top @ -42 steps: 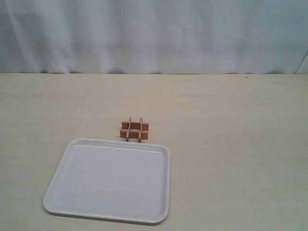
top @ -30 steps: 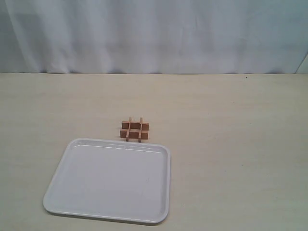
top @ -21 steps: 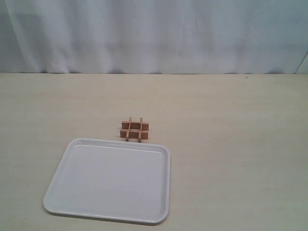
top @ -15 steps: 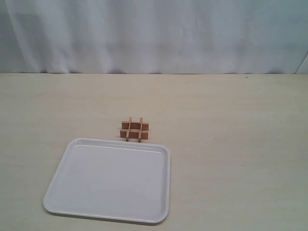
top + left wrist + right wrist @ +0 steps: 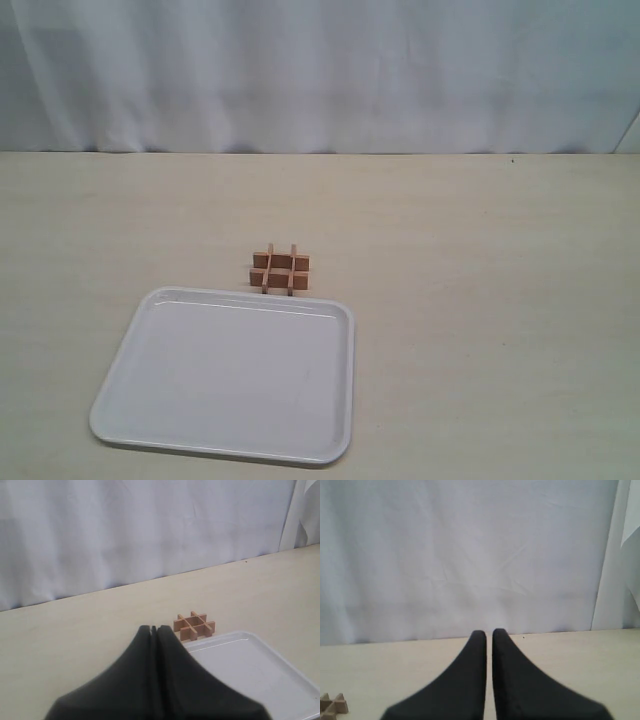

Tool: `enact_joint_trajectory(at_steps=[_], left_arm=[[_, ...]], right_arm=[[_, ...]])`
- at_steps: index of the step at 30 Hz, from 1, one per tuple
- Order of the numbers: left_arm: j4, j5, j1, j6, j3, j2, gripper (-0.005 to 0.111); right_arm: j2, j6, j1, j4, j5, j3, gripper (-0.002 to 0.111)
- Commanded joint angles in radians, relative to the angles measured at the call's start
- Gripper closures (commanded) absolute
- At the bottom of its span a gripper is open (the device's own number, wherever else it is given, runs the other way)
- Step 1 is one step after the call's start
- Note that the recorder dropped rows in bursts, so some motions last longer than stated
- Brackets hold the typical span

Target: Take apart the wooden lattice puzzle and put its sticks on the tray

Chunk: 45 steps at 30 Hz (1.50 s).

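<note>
The left claw [image 5: 154, 628] hangs above the near side of the bench [image 5: 480, 300], its two black fingers pressed flat together with nothing between them. Ahead of it lies the tray [image 5: 230, 380], white and bare. Right at the tray's far rim, toward the right-hand corner, sits the wooden lattice puzzle [image 5: 279, 269]; whether it touches the rim I cannot tell. Its sticks are all locked in their hash shape. It looks light and stiff, dry wood on a smooth top, so I would expect it to skid or lift whole if tugged from one side. The jutting ends of the upper slats seem the best hold, with the other claw pinning the lower pair. Over to the right, the right claw [image 5: 489, 632] is closed to a sliver and empty, well apart from the puzzle.
</note>
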Motion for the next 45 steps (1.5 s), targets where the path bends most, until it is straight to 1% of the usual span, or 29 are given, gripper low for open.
enact_joint_trajectory(at_steps=[1,2,5,8,12,14,17,24,28,36,38,41,43,45], left_arm=[[-0.005,-0.007,-0.003,-0.005,0.001,0.000,0.107],[-0.005,-0.007,-0.003,-0.005,0.001,0.000,0.107],[-0.005,-0.007,-0.003,-0.005,0.001,0.000,0.107],[-0.005,-0.007,-0.003,-0.005,0.001,0.000,0.107],[-0.005,-0.007,-0.003,-0.005,0.001,0.000,0.107],[-0.007,-0.007,-0.003,-0.005,0.001,0.000,0.107],[-0.007,-0.007,-0.003,-0.005,0.001,0.000,0.107],[-0.007,-0.007,-0.003,-0.005,0.001,0.000,0.107],[-0.007,-0.007,-0.003,-0.005,0.001,0.000,0.107],[-0.007,-0.007,-0.003,-0.005,0.001,0.000,0.107],[-0.007,-0.007,-0.003,-0.005,0.001,0.000,0.107],[-0.005,-0.007,-0.003,-0.005,0.001,0.000,0.107],[-0.005,-0.007,-0.003,-0.005,0.001,0.000,0.107],[-0.005,-0.007,-0.003,-0.005,0.001,0.000,0.107]], right_arm=[[0.000,0.036,-0.008,0.254,-0.072,0.001,0.104],[0.000,0.076,-0.008,0.341,-0.079,0.001,0.104],[0.000,0.118,-0.008,0.421,-0.094,0.001,0.104],[0.000,0.196,-0.008,0.419,-0.086,0.001,0.104],[0.007,0.195,-0.008,0.389,-0.073,-0.017,0.104],[0.028,0.195,-0.008,0.389,-0.059,-0.067,0.104],[0.100,0.131,-0.008,0.384,-0.026,-0.163,0.104],[0.382,0.007,-0.008,0.384,0.093,-0.363,0.104],[0.595,-0.071,-0.008,0.384,0.207,-0.483,0.104],[0.984,-0.151,-0.001,0.382,0.374,-0.678,0.104],[1.072,-0.149,0.033,0.357,0.376,-0.725,0.104],[1.191,-0.090,0.101,0.282,0.376,-0.803,0.104],[1.263,-0.012,0.156,0.200,0.376,-0.860,0.104],[1.339,0.103,0.208,0.073,0.384,-0.930,0.104]])
